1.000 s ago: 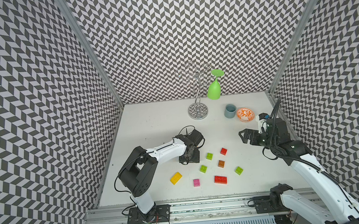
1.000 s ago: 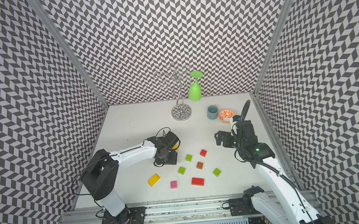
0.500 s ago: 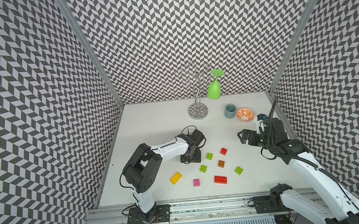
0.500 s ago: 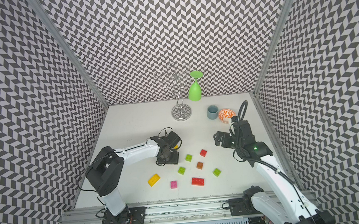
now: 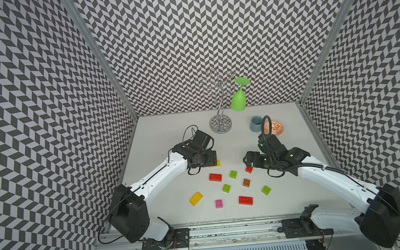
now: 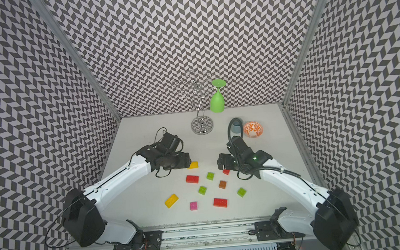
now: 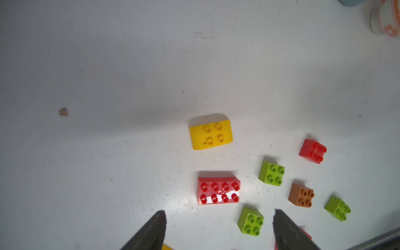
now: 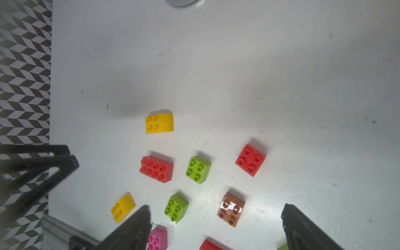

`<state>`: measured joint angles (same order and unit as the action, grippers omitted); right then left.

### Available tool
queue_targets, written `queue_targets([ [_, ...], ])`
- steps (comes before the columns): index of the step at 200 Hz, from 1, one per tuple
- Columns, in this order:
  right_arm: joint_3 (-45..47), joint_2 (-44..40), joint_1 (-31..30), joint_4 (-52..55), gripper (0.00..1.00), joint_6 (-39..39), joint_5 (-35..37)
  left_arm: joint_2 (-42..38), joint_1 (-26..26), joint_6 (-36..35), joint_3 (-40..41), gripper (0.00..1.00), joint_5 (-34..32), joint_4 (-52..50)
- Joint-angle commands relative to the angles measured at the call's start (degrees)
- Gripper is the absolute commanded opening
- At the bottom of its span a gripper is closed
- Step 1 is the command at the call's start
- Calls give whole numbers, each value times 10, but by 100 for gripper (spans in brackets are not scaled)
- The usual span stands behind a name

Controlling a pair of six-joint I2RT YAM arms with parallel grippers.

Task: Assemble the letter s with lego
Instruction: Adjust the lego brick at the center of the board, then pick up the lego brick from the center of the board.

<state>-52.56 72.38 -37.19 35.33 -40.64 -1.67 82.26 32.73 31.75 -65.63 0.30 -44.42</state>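
Nothing is built yet, as far as I can see. The lego lies scattered on the desk (image 5: 160,134), every piece loose and none touching another.

A yellow brick (image 5: 216,163) sits farthest back, half hidden by the left arm in both top views. Just in front of it is a long red brick (image 5: 215,177). Alongside are a green brick (image 5: 233,174), the small red (image 5: 249,169), the brown (image 5: 246,182), a middle green (image 5: 226,188) and an outer green (image 5: 266,190). Along the front edge lie the second yellow (image 5: 196,199), the pink (image 5: 219,203) and the second long red (image 5: 245,200).

The left gripper (image 7: 218,213) hangs over the desk near the long red brick, its fingers apart and empty. The right gripper (image 8: 216,206) is above the brown, its fingers spread wide and holding nothing.

I'd judge the whole job remains: pick a first brick, then join all ten into an S.
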Motion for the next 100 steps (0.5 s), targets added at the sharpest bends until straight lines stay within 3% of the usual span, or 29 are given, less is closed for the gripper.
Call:
queue_targets([
  [1, -16, 44, -43, -30, 79, -90, 29, -36, -75, -39, 56, 71, -1, 34],
  [35, -28, 114, -67, -58, 69, -135, 31, -60, -163, -72, 112, 69, 5, 100],
  [100, -109, 230, -95, -41, 65, -162, 57, -49, -218, -102, 174, 68, 56, 160],
])
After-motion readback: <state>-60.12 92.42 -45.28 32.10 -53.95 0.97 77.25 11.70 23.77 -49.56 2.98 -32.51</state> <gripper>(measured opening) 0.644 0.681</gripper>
